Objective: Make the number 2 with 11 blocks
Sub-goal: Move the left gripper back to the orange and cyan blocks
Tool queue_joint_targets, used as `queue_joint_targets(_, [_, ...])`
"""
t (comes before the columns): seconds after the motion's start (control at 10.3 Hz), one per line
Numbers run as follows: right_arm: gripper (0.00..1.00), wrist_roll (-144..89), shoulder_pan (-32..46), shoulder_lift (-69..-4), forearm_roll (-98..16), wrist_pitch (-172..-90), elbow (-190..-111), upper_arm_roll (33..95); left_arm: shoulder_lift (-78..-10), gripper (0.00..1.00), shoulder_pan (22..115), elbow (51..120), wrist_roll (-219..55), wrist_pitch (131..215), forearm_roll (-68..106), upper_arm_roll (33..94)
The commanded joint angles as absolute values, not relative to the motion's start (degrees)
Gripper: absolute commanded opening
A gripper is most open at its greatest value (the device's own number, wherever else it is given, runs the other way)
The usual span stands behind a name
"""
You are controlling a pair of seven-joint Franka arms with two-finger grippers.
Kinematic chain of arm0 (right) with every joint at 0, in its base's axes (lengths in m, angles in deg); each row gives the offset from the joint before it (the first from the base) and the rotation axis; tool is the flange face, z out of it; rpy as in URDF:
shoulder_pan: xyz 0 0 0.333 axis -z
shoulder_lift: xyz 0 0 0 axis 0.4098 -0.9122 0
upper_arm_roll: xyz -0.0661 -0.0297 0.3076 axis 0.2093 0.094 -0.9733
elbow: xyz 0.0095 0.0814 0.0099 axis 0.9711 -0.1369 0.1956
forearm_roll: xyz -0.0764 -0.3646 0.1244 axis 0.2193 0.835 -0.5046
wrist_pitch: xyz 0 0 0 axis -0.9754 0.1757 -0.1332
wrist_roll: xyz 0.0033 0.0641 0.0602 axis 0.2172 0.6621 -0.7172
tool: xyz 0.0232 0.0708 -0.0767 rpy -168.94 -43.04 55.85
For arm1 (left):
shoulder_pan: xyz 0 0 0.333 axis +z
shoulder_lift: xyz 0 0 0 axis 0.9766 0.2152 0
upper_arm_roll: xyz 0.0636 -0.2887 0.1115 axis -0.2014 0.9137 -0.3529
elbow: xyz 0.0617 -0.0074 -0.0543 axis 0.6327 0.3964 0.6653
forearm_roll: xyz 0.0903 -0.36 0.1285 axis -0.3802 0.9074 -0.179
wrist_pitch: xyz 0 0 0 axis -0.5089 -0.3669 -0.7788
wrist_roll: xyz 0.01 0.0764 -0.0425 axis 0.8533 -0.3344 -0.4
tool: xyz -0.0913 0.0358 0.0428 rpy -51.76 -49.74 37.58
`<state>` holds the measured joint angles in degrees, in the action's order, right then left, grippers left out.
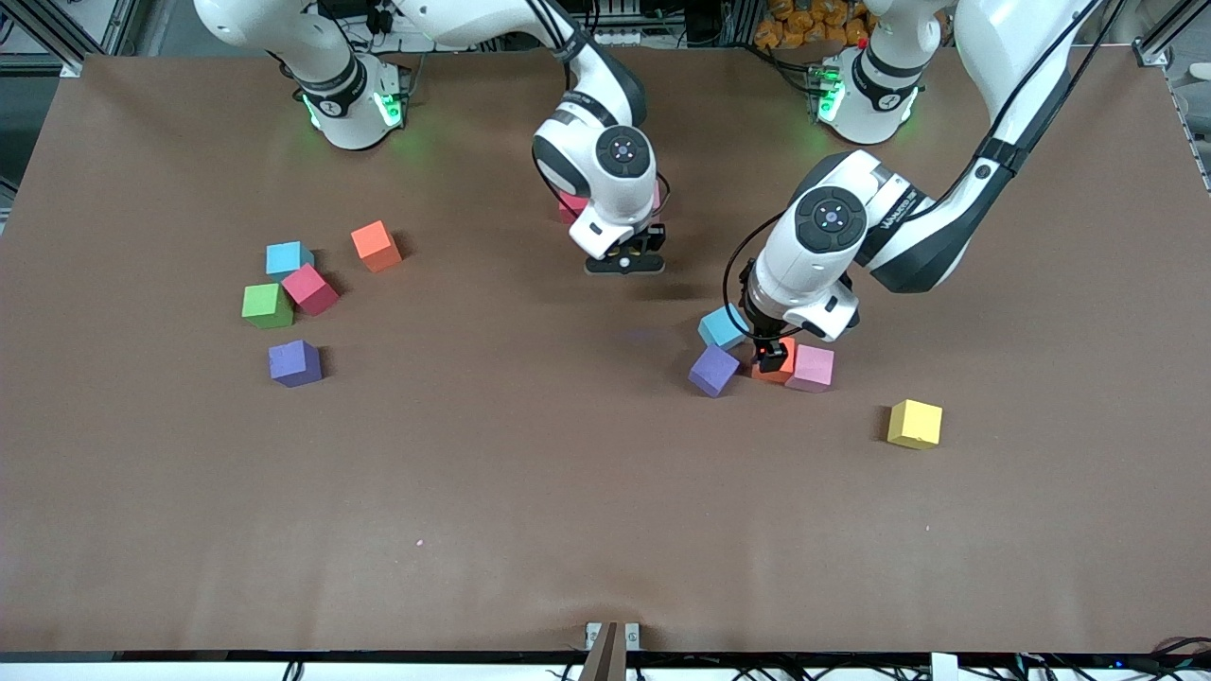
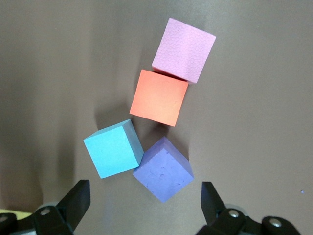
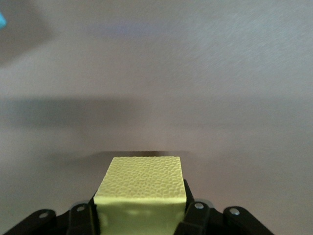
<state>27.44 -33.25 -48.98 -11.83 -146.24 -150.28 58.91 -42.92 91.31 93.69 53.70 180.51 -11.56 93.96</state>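
The left end effector (image 1: pixel 774 357), open over the orange block (image 2: pixel 159 97), should straddle it squarely while the right end effector (image 1: pixel 625 257) grips a yellowish block (image 3: pixel 142 188).

At least twelve small foam cubes lie scattered: five (image 1: pixel 284 303) toward the right arm's end, four touching in a cluster (image 1: pixel 757 355), one yellow (image 1: pixel 915 423) apart.

**13 blocks counted**

2 light blue blocks (image 1: pixel 288 256), 2 purple blocks (image 1: pixel 294 363), 2 orange blocks (image 1: pixel 376 245), 1 green block (image 1: pixel 267 305), 1 red block (image 1: pixel 309 288), 1 pink block (image 1: pixel 813 368), 1 yellow block (image 1: pixel 915 423), 1 pale yellow block (image 3: pixel 139 188), 2 pinkish-red blocks (image 1: pixel 570 204) (mostly hidden).
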Motion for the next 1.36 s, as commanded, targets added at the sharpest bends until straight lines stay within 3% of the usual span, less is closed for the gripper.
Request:
queue_joint_targets(0.0, [0.17,28.52,-35.21,-51.84,-11.95,-145.92,-146.67,59.53,-42.79,1.0,91.37,92.9,52.35,178.98,-11.84,94.54])
queue_joint_targets(1.26, [0.17,29.93,-38.38,-52.73,-11.78,-147.24,-148.33,59.53,-44.82,1.0,90.49,92.46,43.04,176.61,-7.53,97.7])
